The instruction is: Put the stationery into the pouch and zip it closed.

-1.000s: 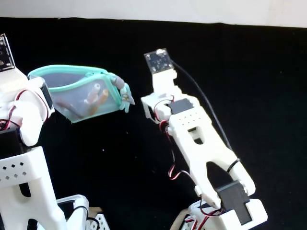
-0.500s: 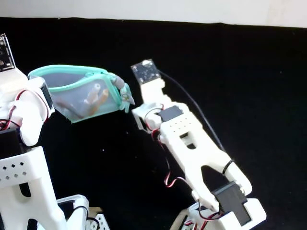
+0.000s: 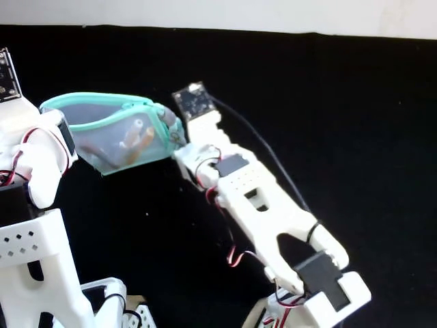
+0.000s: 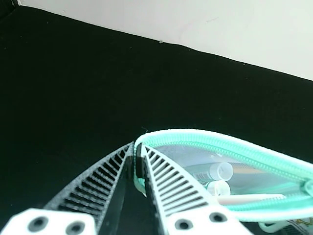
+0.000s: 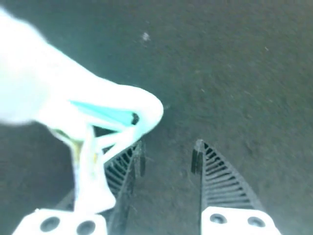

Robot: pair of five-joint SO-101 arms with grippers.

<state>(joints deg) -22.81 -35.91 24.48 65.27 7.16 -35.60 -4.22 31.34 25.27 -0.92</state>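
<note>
Translucent pouch (image 3: 119, 140), mint zipper (image 4: 220, 142) — pinched by ribbed left gripper (image 4: 136, 151).

No words, numbers, labels or signs can be read anywhere. The pouch (image 3: 116, 140) shows faint marks near its zip end, too small and blurred to tell whether they are print.
</note>
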